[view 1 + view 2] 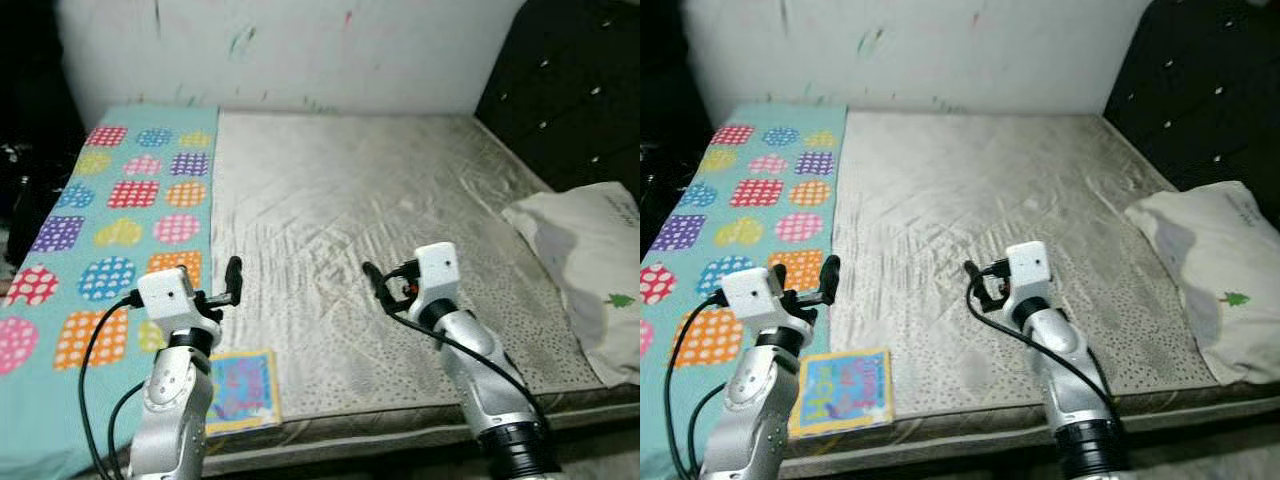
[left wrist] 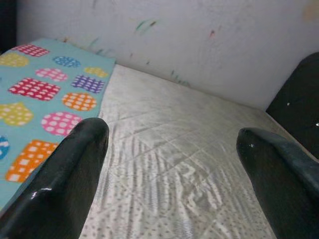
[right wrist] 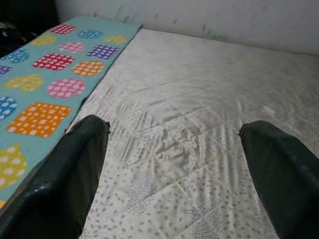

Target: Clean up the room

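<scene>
I hold both arms out over the bed [image 1: 400,190], near its front edge. My left end effector [image 1: 232,281] hangs released, fingers spread wide, above the seam where the teal patterned blanket [image 1: 110,240] meets the bare grey mattress. The colourful book [image 1: 240,388] lies flat at the bed's front edge, just below and behind that end effector, beside my left forearm, apart from the fingers. My right end effector [image 1: 378,285] is also released, fingers parted, over the bare middle of the mattress. A white pillow [image 1: 590,265] rests at the bed's right edge, well apart from my right end effector.
</scene>
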`<state>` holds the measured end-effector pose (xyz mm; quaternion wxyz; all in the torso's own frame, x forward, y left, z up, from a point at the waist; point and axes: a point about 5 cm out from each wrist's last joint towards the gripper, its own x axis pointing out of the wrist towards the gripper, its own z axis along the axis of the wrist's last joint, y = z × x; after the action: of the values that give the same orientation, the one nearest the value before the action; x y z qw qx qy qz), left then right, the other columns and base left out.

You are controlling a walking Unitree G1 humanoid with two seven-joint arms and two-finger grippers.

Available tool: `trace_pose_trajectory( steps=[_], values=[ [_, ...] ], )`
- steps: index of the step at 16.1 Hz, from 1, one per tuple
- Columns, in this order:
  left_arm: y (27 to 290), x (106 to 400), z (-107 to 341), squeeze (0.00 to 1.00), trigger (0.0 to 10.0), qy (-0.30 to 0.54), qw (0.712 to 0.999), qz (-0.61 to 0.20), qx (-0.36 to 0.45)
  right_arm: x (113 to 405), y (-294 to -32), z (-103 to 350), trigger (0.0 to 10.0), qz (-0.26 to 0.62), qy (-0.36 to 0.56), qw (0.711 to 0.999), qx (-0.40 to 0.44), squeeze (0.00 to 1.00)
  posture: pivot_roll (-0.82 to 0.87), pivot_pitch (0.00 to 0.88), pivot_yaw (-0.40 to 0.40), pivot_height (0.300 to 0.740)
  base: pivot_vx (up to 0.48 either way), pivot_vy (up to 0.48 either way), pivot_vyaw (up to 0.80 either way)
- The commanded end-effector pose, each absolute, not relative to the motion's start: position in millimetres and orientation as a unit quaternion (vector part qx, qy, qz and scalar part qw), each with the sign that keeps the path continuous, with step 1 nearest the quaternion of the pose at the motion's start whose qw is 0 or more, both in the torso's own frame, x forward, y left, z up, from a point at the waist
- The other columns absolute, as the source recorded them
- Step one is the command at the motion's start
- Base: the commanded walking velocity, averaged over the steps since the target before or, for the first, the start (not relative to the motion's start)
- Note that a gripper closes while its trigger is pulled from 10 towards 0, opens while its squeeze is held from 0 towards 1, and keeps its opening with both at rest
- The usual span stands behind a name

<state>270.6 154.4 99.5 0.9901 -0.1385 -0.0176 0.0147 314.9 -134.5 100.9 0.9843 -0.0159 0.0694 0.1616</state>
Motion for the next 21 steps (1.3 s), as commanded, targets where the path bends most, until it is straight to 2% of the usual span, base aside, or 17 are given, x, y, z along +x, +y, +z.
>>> trace_pose_trajectory(
  steps=[1, 12, 16, 19, 21],
  values=[
    [148.2, 271.1, 98.2, 0.0, 10.0, -0.008, 0.99, 0.005, -0.143, 315.6, -142.5, 102.3, 10.0, 0.152, 0.068, 0.986, -0.022, 0.0, -0.13, 0.014, -0.064, 0.74, 0.0, 0.48, 0.0],
    [149.7, 271.2, 98.1, 0.0, 10.0, -0.009, 0.99, 0.014, -0.137, 316.2, -144.1, 101.7, 10.0, 0.151, 0.071, 0.986, -0.024, 0.0, -0.13, 0.017, -0.062, 0.74, 0.0, 0.465, 0.0],
    [150.1, 271.6, 99.1, 0.0, 10.0, -0.013, 0.991, 0.013, -0.136, 315.6, -143.8, 102.7, 10.0, 0.16, 0.067, 0.984, -0.035, 0.0, -0.13, 0.017, -0.062, 0.74, 0.0, 0.0, 0.0],
    [150.1, 271.3, 97.8, 0.0, 10.0, -0.011, 0.991, 0.015, -0.132, 314.9, -138.6, 104.8, 10.0, 0.167, 0.059, 0.984, -0.027, 0.0, -0.13, 0.018, -0.062, 0.74, 0.0, 0.0, 0.74],
    [153.4, 269.7, 91.2, 0.0, 10.0, 0.001, 0.993, 0.021, -0.118, 316.3, -136.9, 103.3, 10.0, 0.159, 0.06, 0.985, -0.013, 0.0, -0.12, 0.016, -0.061, 0.74, 0.0, 0.0, 0.0]
  ],
)
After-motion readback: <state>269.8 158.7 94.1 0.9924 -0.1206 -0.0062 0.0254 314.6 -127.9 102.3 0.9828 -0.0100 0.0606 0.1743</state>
